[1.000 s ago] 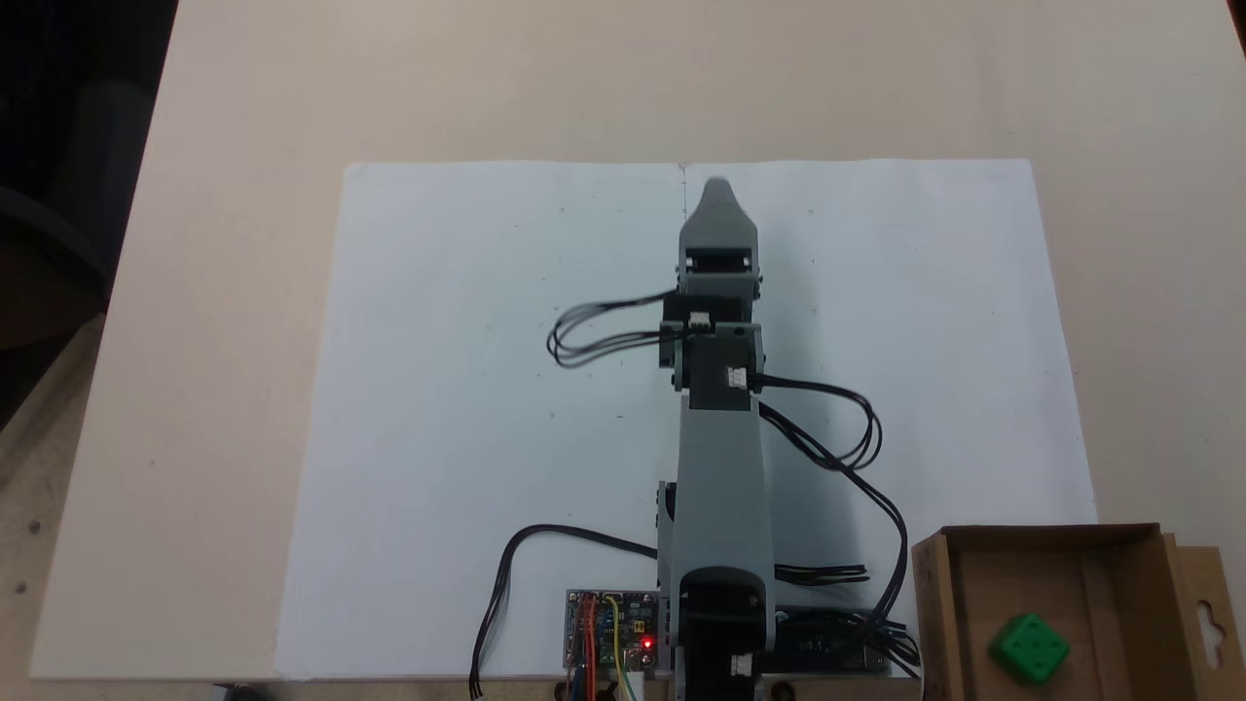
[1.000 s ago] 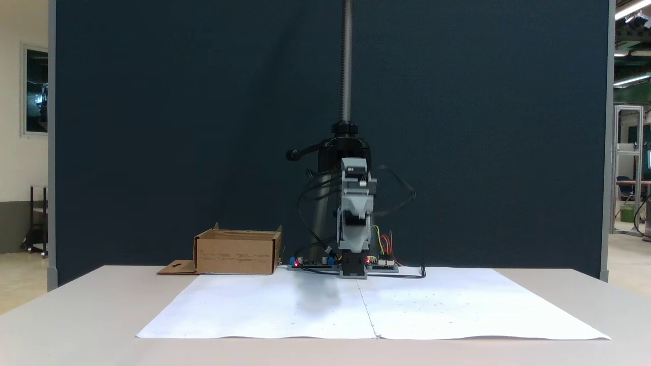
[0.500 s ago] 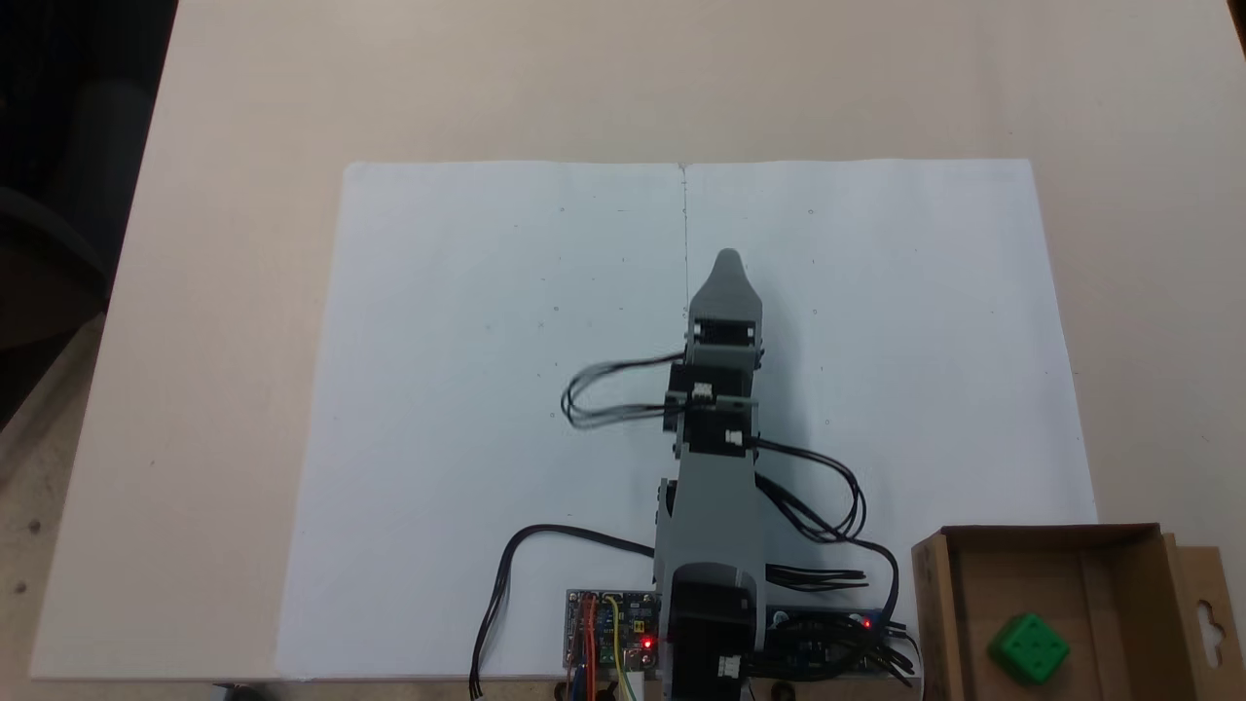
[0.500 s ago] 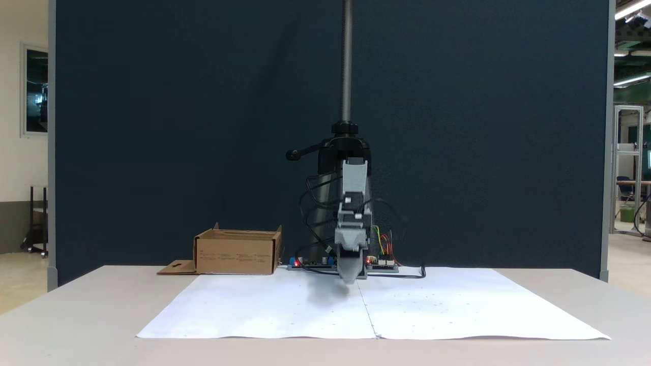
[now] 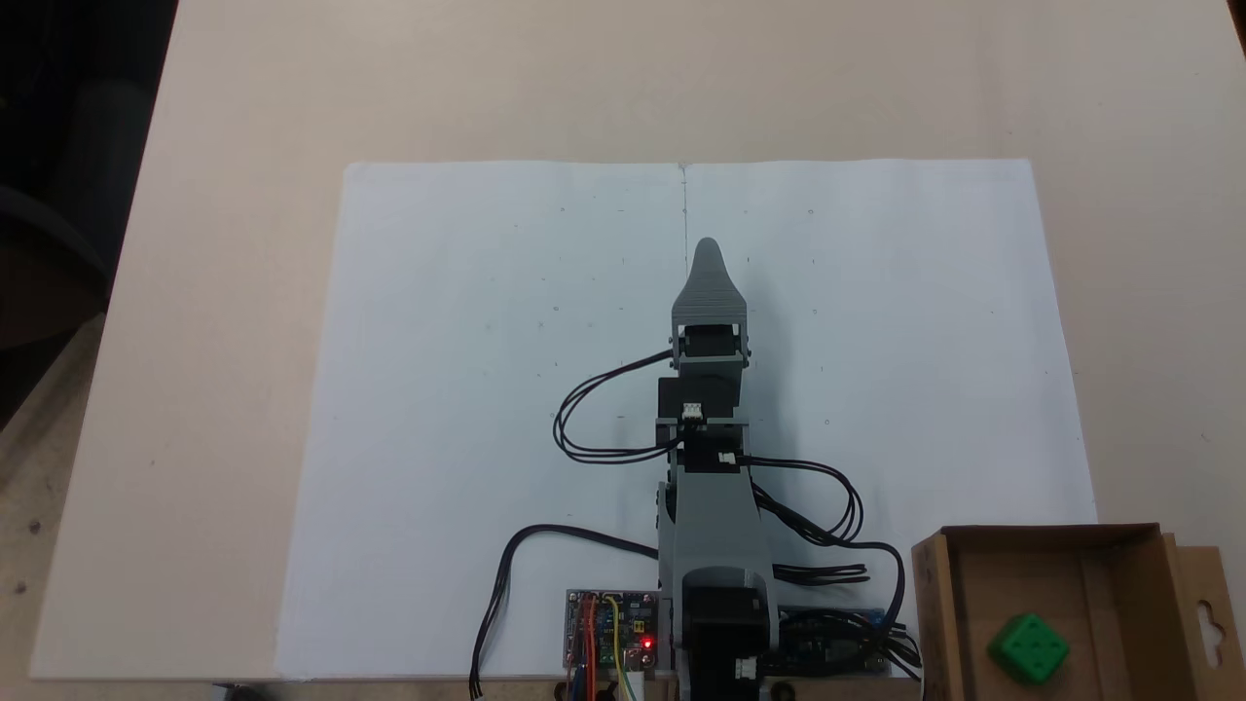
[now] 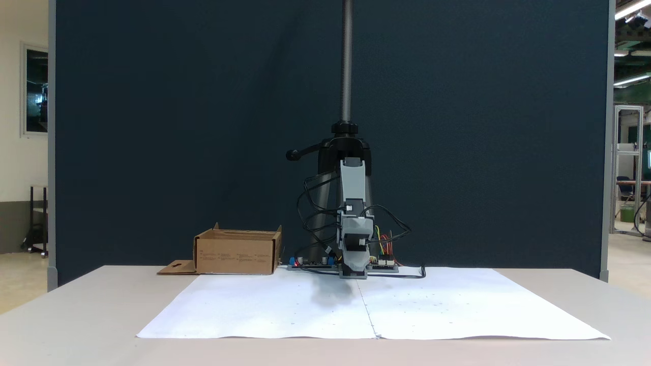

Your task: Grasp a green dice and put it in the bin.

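The beige counter (image 5: 243, 97) carries everything, and in a fixed view a dark blue partition (image 6: 178, 127) stands behind it. On the counter lie two white paper sheets (image 5: 467, 389) joined edge to edge, the seam running away from the robot base in the view from above. No brand or readable writing shows on anything; the faint rows of print on the outer wall of the bin (image 6: 237, 251) are too small to read.

The grey arm (image 5: 715, 526) reaches out from its base along the paper seam, with black cables (image 5: 604, 419) looping off both sides. The bin (image 5: 1056, 537) sits at the lower right of the view from above, just beside the paper's corner, and at the left of the arm in the front view. Its long axis runs left to right in the view from above, and its flap (image 5: 1207, 613) with the hang-hole cutout lies flat on the outer side, pointing away from the arm.

The gripper (image 5: 708, 249) points away from the base, over the paper near the seam and well apart from the bin. Its jaws lie one over the other for both cameras, so whether they are apart or together cannot be told.

A small circuit board (image 5: 611, 628) with a red light lies beside the base.

The green dice (image 5: 1028, 647) rests inside the bin on its floor, turned cornerwise to the walls, a five-pip face up.
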